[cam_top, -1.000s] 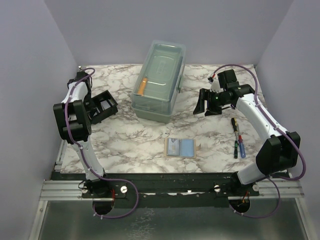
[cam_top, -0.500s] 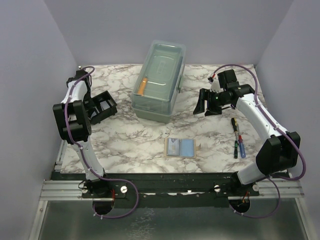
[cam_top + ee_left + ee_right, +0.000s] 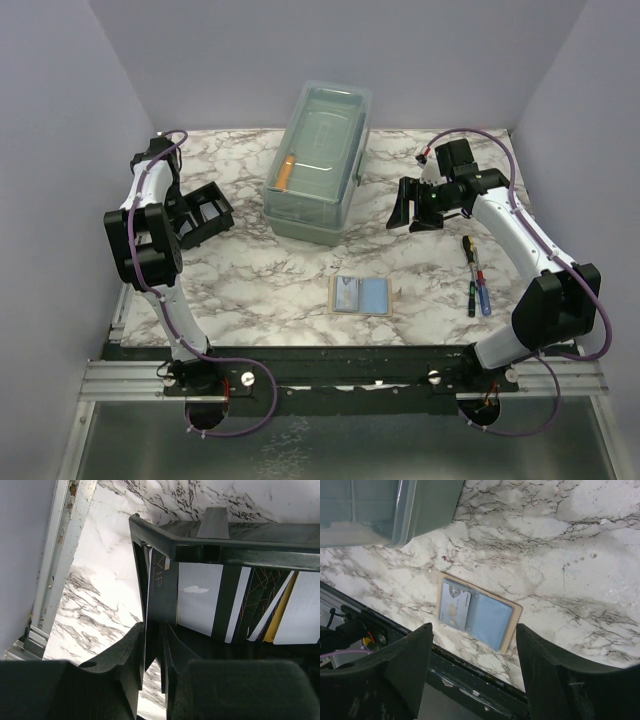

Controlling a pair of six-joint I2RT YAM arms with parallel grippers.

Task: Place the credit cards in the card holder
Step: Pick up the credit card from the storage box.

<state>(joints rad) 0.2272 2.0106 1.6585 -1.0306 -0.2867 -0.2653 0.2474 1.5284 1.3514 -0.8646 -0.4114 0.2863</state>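
Observation:
The black card holder (image 3: 205, 210) stands at the table's left side; in the left wrist view its rim (image 3: 200, 540) is close ahead, with several white, black and yellow cards in its slots. My left gripper (image 3: 152, 652) is closing on a dark grey card (image 3: 159, 580) marked VIP, which stands on edge in the holder's leftmost slot. A greyish card (image 3: 454, 605) and a light blue card (image 3: 489, 620) lie side by side on the tan pad (image 3: 514, 614), which also shows in the top view (image 3: 362, 296). My right gripper (image 3: 408, 208) is open and empty, above the table behind the pad.
A large clear lidded box (image 3: 318, 160) holding an orange item stands at the back middle. Screwdrivers (image 3: 477, 280) lie at the right. A metal rail (image 3: 55, 555) runs along the table's left edge beside the holder. Purple walls enclose the table.
My left arm has risen slightly at the holder, closing on the dark card. The right arm and the cards on the pad have not moved.

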